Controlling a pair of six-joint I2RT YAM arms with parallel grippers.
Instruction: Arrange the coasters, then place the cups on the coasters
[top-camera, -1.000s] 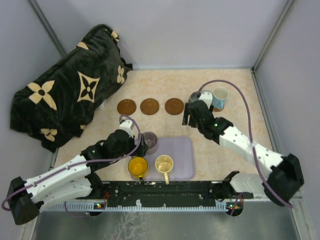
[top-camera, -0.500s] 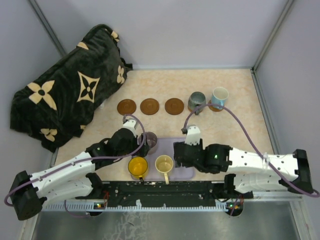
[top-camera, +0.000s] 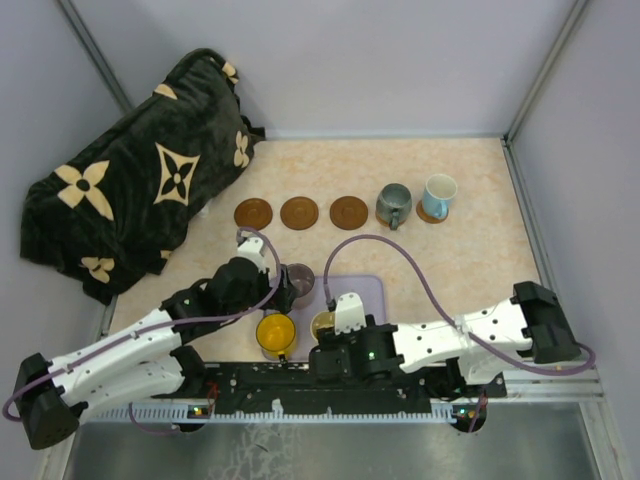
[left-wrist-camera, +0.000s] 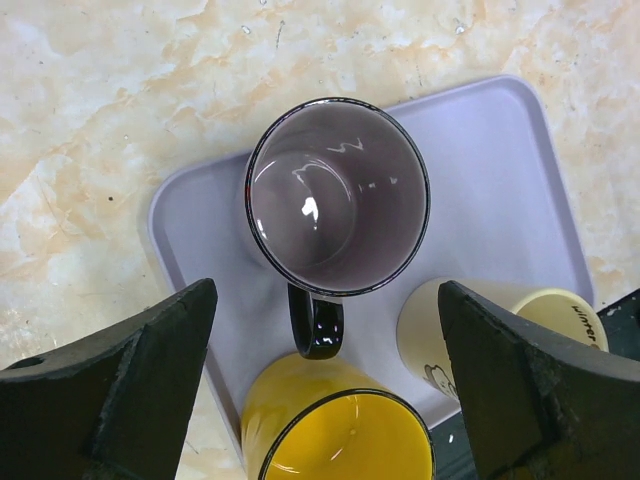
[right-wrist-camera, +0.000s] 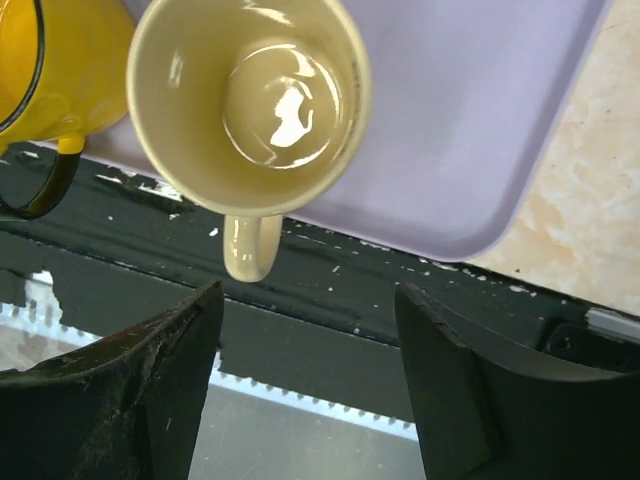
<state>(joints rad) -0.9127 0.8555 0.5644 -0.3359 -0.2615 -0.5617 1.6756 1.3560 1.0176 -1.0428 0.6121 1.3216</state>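
Note:
Three dark brown coasters (top-camera: 253, 212) (top-camera: 299, 212) (top-camera: 349, 212) lie in a row. To their right stand a grey-green cup (top-camera: 392, 205) and a white and blue cup (top-camera: 438, 195), the latter on a lighter coaster (top-camera: 429, 214). On the lavender tray (top-camera: 368, 300) stand the purple cup (left-wrist-camera: 337, 195), the yellow cup (left-wrist-camera: 335, 430) and the cream cup (right-wrist-camera: 250, 100). My left gripper (left-wrist-camera: 325, 300) is open, its fingers either side of the purple cup's handle. My right gripper (right-wrist-camera: 308, 295) is open and empty over the tray's near edge, just short of the cream cup's handle.
A dark flowered blanket (top-camera: 140, 180) is heaped at the back left. A black rail (top-camera: 330, 395) runs along the near edge under the right gripper. Grey enclosure walls stand on three sides of the table.
My right arm has swung from the two cups at the back right down to the tray's near edge by the cream cup. The left gripper stays by the purple cup, slightly wider.

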